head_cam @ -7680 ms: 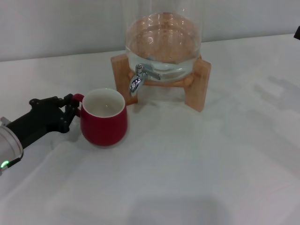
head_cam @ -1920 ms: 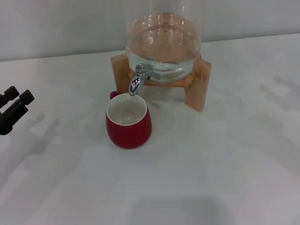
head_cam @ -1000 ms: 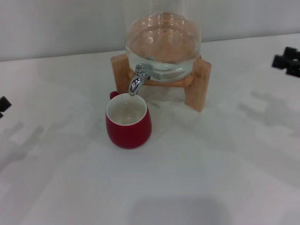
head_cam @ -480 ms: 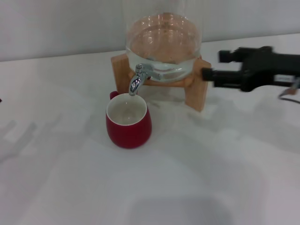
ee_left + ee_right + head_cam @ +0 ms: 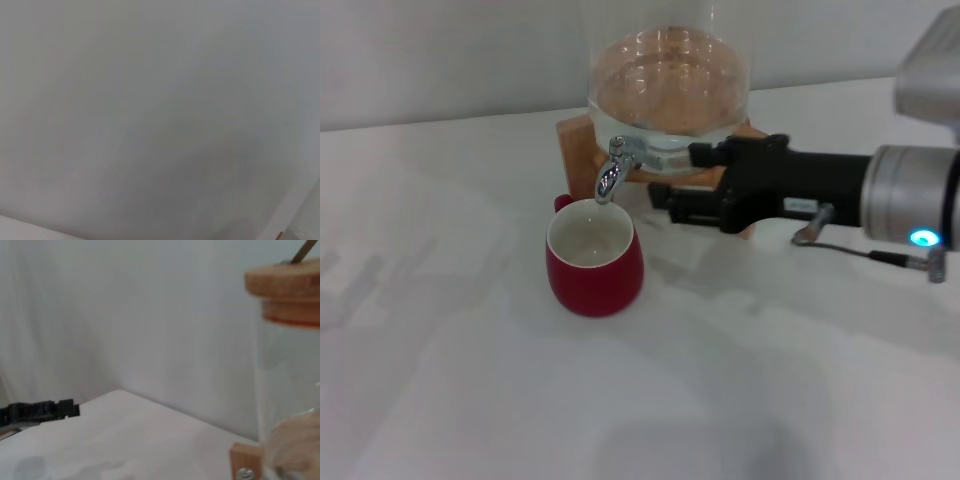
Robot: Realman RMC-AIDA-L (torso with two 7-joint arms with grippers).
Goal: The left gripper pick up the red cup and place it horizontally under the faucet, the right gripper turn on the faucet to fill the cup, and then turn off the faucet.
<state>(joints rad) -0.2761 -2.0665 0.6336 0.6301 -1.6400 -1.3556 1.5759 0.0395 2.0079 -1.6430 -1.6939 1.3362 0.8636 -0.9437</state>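
Observation:
The red cup (image 5: 595,258) stands upright on the white table, its white inside showing, right below the spout of the chrome faucet (image 5: 611,172). My right gripper (image 5: 680,178) reaches in from the right and stands open just right of the faucet, in front of the jar's base, with nothing between its fingers. The head view does not show my left gripper; the right wrist view shows that left gripper (image 5: 40,410) far off, low over the table. The left wrist view holds only a blank pale surface.
The glass jar (image 5: 668,90) with water sits on a wooden stand (image 5: 578,140) at the back; its wooden lid (image 5: 285,277) shows in the right wrist view. A thin cable (image 5: 860,252) hangs under the right arm. A white wall runs behind.
My right arm has come in from the right edge and moved left, close to the faucet. The left gripper has withdrawn out of the head view. The cup has moved right, to below the spout.

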